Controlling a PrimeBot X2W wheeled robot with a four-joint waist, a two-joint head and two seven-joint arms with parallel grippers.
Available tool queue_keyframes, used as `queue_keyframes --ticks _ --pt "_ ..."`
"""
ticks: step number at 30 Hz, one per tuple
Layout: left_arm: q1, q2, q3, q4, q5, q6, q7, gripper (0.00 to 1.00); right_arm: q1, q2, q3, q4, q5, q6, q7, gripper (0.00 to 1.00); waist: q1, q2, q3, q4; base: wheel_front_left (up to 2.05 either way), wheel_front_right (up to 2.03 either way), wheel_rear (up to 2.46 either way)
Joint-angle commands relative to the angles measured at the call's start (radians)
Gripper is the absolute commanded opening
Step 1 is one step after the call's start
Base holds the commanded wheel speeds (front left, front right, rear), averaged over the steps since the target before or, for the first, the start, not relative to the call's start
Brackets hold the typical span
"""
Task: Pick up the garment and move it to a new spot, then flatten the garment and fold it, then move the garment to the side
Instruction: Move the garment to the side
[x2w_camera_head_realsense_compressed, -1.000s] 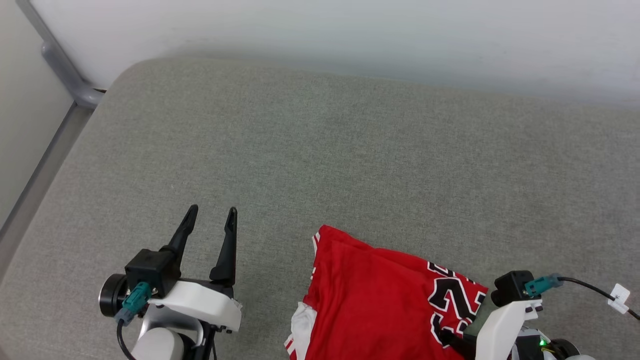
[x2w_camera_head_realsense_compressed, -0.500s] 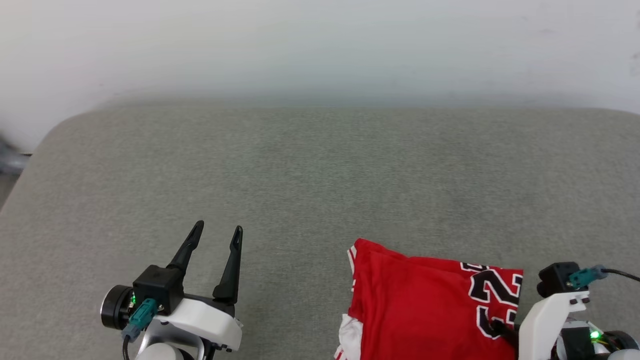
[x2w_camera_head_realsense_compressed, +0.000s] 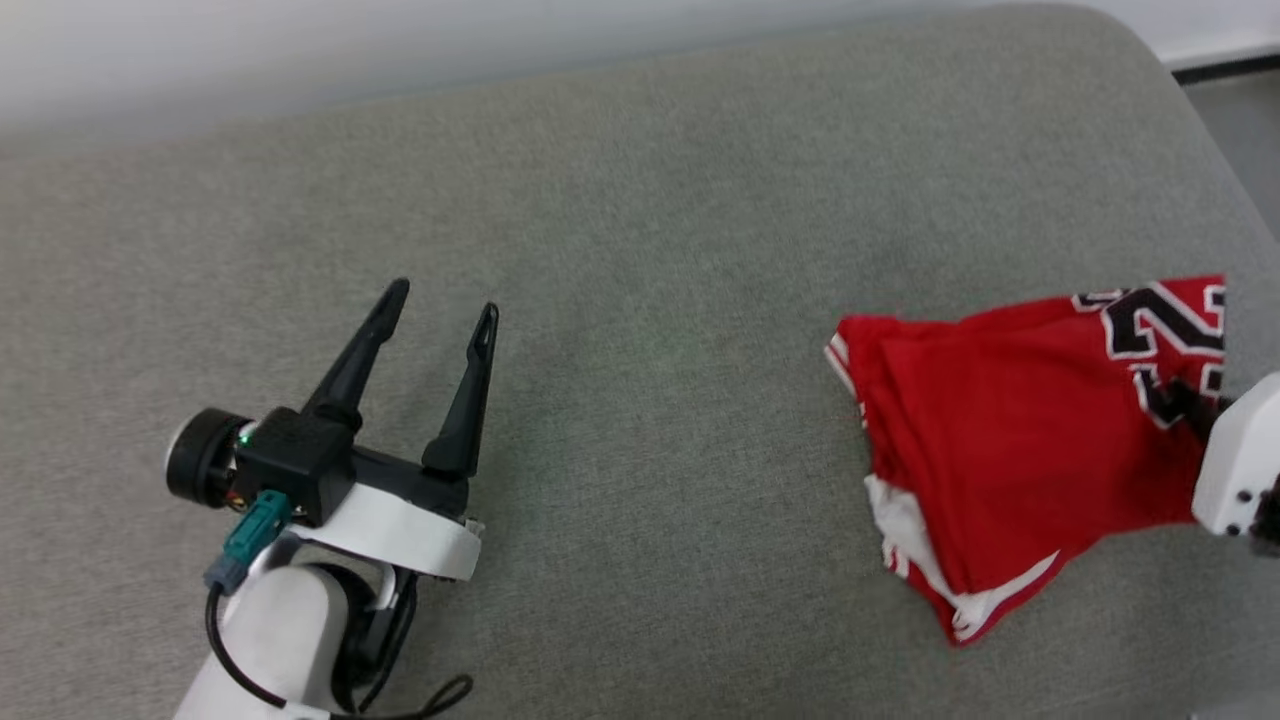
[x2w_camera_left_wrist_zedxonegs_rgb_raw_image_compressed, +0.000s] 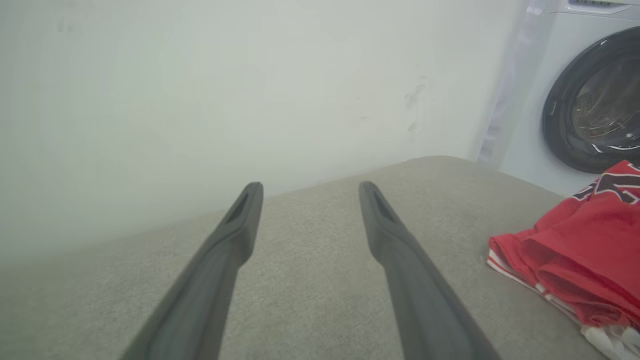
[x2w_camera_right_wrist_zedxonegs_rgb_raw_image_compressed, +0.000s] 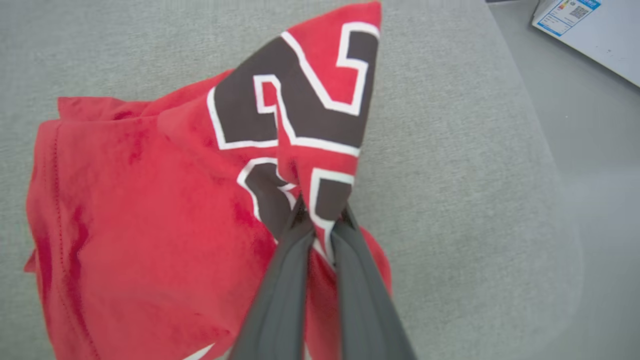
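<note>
the garment (x2w_camera_head_realsense_compressed: 1000, 430) bears a large black, white-edged "2" at its pinched corner; the digit beside it is creased, unreadable. beyond the garment, a qr-code sticker (x2w_camera_right_wrist_zedxonegs_rgb_raw_image_compressed: 567, 11), print too small.

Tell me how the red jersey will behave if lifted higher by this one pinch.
Likely floppy: the garment bunches and tents where the right gripper pinches it. Probably light: one pinch raises that corner. Its folded layers may sag open, dragging on the cushion.

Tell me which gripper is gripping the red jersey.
The right gripper, pinched shut on the garment at its number; the left gripper stands open over the grey cushion, empty.
</note>
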Motion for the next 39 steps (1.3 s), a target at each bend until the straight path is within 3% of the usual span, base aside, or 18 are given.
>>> queue_keyframes --ticks 1,13,21,22,24,32,39 --pt "-0.039 0.022 0.0 -0.028 0.011 -0.006 0.011 1.0 -0.058 -0.013 -0.028 0.009 -0.024 -0.001 -0.017 0.0 -0.0001 0.0 0.129 -0.063 0.0 0.0 0.0" --pt "-0.192 0.077 -0.024 -0.171 0.047 -0.036 0.072 1.0 -0.275 -0.116 -0.284 0.12 -0.168 -0.001 -0.102 0.0 -0.0001 0.0 0.353 -0.026 0.0 0.0 0.0" --pt "-0.233 0.089 -0.043 -0.204 0.056 -0.045 0.074 1.0 -0.312 -0.106 -0.357 0.187 -0.212 -0.001 -0.161 0.0 -0.0001 0.0 0.411 0.002 0.0 0.0 0.0" --pt "-0.236 0.089 -0.046 -0.205 0.057 -0.044 0.073 1.0 -0.312 -0.104 -0.361 0.198 -0.229 -0.001 -0.177 0.22 -0.0001 0.0 0.413 0.005 0.0 0.0 0.0" --pt "-0.241 0.087 -0.05 -0.202 0.055 -0.045 0.071 1.0 -0.318 -0.097 -0.374 0.222 -0.247 -0.001 -0.216 1.0 -0.0001 0.0 0.413 0.01 0.0 0.0 0.0" --pt "-0.21 0.074 -0.061 -0.165 0.038 -0.036 0.05 1.0 -0.332 -0.089 -0.454 0.312 -0.352 -0.001 -0.448 1.0 -0.0001 0.0 0.346 0.023 0.0 0.0 0.0" --pt "-0.139 0.036 -0.066 -0.096 0.012 -0.005 0.016 1.0 -0.266 -0.095 -0.437 0.36 -0.331 -0.001 -0.626 1.0 -0.0001 0.0 0.194 0.058 0.0 0.0 0.0"
